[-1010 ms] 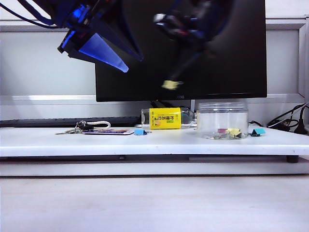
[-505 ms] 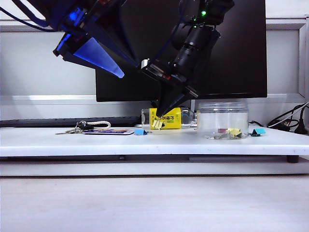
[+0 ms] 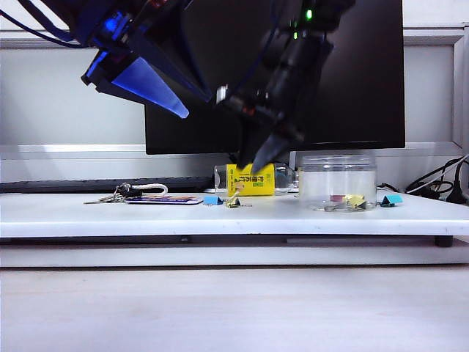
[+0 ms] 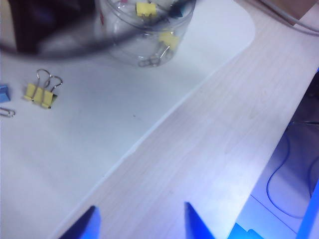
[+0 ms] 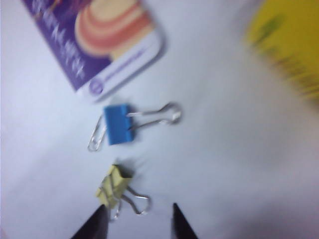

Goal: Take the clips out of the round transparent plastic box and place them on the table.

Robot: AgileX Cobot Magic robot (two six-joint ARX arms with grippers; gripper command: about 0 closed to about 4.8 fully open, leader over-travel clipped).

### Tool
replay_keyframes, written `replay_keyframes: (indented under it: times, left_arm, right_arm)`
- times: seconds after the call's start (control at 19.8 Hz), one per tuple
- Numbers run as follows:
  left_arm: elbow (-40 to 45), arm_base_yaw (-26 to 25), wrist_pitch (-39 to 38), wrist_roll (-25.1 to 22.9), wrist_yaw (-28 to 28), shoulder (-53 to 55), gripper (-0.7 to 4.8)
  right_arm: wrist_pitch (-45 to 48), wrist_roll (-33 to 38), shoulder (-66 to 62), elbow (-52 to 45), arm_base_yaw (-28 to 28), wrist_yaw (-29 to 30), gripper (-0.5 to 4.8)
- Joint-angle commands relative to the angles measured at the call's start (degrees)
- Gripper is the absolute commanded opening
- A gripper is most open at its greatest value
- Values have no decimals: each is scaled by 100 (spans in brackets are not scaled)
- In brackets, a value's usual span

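Yellow clip point(image 5: 115, 186) loose on table point(image 3: 330, 220) beneath blurred open right hand point(image 5: 135, 221); left hand point(image 4: 141, 221) open, tips cropped.

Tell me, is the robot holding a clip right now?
No. The right end effector is open just above the yellow clip, which lies free on the table. The left end effector hangs open and empty.

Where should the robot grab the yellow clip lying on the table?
Best guess: pinch the yellow clip by its folded yellow body, coming straight down. It lies with a thin wire handle sticking up, which could slip. The open right gripper hovers close above it.
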State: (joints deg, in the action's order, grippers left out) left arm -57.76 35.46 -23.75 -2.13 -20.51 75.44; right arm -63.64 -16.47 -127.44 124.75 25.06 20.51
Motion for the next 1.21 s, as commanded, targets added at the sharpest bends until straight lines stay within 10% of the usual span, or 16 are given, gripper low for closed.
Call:
replay_keyframes:
  times: [0.05, 0.25, 1.21]
  left_arm:
    - [-17, 4, 63, -46, -225, -11, 228]
    - [-17, 4, 70, -48, -522, -11, 228]
    - [-17, 7, -63, -87, -540, -13, 228]
  right_arm:
    - [-516, 365, 177, 907, -42, -522, 170]
    - [-1578, 1126, 284, 1733, -101, -1716, 157]
    - [-1591, 1443, 1058, 538, -144, -2188, 144]
